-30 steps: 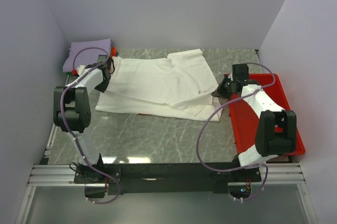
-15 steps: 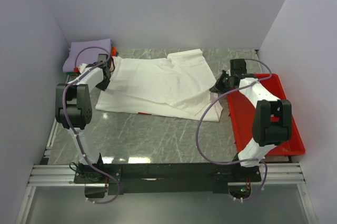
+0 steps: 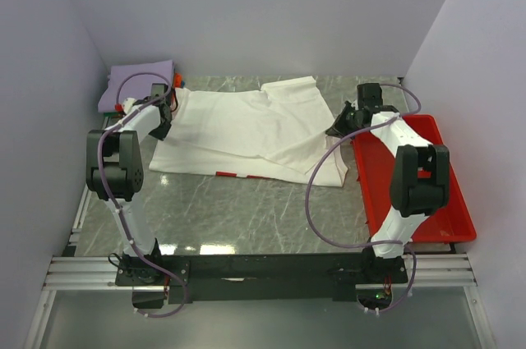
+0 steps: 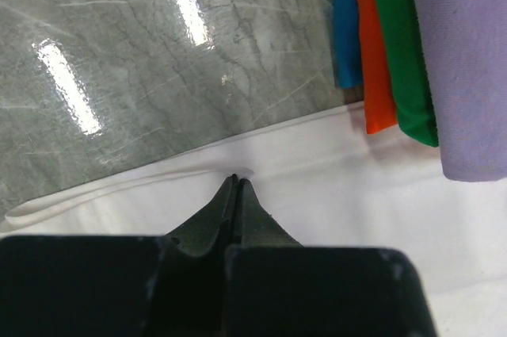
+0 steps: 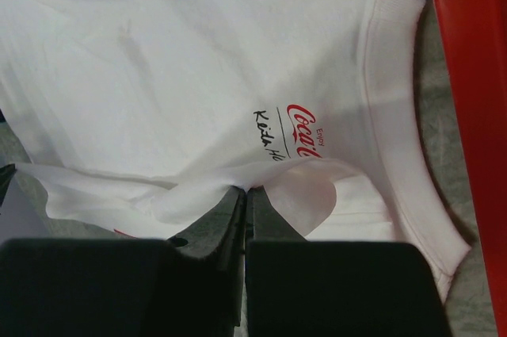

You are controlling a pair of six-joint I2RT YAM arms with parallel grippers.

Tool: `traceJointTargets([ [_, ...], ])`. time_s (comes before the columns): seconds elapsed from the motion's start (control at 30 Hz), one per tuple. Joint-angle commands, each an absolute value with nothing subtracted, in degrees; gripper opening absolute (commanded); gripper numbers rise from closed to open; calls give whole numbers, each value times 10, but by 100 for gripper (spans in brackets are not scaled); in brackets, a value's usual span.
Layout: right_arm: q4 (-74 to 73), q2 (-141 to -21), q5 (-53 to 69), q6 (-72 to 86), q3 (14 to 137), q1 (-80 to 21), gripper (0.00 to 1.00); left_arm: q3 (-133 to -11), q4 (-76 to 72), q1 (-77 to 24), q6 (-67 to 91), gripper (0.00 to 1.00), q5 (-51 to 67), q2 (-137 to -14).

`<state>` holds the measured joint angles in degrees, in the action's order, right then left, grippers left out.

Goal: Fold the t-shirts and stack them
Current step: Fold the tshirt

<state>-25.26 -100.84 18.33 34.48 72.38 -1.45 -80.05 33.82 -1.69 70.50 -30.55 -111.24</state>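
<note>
Left claw (image 4: 235, 181) far forward, pinching white t-shirt (image 3: 238, 123) hem, right claw (image 5: 244, 192) pinching its fold

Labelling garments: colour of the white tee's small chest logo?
Chest logo: red script; best seen in the right wrist view.

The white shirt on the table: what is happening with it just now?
The robot is folding the white shirt. The left gripper is shut on its hem, beside the stack of folded shirts at the far left. The right gripper pinches a raised fold near the chest logo, next to the red tray. The shirt lies partly folded and is not yet stacked.
</note>
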Motion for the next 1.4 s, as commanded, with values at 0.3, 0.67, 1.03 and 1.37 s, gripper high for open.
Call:
traceJointTargets([
  [0.3,-279,-1030,171,339,799,-25,0,-809,322,-11,694,1,-298,-1103],
  [0.67,-278,-1051,156,329,800,-25,14,-810,301,-6,666,7,-281,-1094],
  [1.03,-276,-973,73,329,734,-79,49,-653,210,-3,662,86,-231,-938],
  [1.37,-147,-933,72,373,567,-133,48,-510,110,-47,686,65,-188,-907],
])
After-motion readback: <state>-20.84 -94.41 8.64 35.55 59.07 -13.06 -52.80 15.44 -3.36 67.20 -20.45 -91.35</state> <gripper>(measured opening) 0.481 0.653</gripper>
